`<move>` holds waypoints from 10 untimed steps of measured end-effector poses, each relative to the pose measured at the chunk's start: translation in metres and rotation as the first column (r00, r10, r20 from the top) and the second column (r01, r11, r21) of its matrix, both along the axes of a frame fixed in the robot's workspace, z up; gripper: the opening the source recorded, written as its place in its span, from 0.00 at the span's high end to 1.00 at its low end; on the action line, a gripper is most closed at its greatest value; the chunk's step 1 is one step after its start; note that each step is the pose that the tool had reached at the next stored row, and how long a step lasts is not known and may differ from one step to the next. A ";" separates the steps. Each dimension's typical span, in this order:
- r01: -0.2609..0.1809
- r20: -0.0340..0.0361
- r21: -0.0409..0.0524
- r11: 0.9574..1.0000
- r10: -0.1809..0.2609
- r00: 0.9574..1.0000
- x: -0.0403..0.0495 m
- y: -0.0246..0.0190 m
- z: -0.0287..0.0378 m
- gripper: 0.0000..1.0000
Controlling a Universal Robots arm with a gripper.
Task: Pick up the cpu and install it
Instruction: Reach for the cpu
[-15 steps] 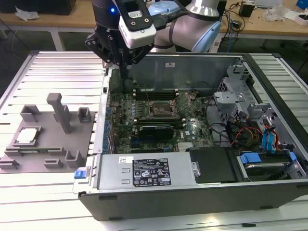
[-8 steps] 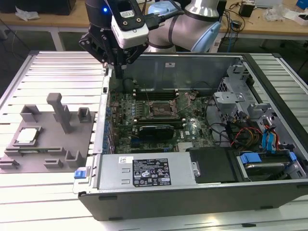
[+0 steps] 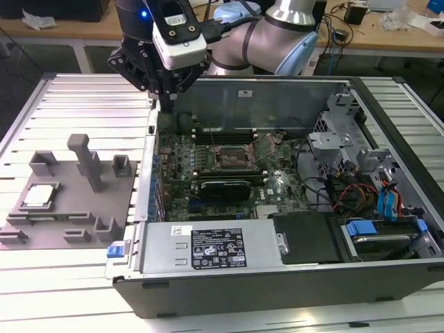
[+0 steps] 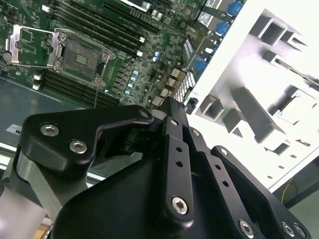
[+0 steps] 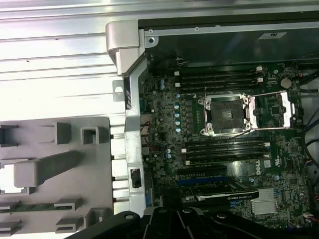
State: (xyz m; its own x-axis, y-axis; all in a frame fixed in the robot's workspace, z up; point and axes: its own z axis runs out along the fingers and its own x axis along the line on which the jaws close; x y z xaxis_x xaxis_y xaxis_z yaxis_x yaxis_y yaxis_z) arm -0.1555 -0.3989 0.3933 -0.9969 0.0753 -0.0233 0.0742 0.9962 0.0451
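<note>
In the exterior view, the cpu is seen lying flat in a recess of the grey fixture, which is set outside the computer case, just beside its side wall on the exterior view's left; the pick-up is therefore judged not yet done, and the whole install is left; the gripper is held above the case's rear corner on the fixture side, touching nothing, with the cpu well apart from it; the claw is closed, and nothing is carried in it; inside the case, near the middle, the socket is seen bare, with its metal bracket swung up beside it; the tall post of the fixture and the case wall are placed between cpu and socket, and cables are bundled inside the case toward the exterior view's right; in the second wrist view, the gripper is shown over the case wall, and the socket is seen empty, flanked by memory slots; in the first wrist view, the socket is again found open and unfilled inside the case, and the fixture is seen just outside the case wall.
</note>
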 end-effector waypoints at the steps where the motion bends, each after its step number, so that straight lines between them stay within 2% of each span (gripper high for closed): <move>1: 0.000 0.000 0.000 1.000 0.000 1.000 -0.0006 0.0000 0.0000 0.89; 10: 0.000 0.000 0.000 1.000 0.000 1.000 -0.0095 0.0000 0.0000 0.89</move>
State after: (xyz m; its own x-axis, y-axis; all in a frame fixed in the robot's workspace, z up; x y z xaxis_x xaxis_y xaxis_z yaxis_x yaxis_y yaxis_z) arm -0.1650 -0.3988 0.3933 -0.9969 0.0753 -0.0233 0.0742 0.9962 0.0451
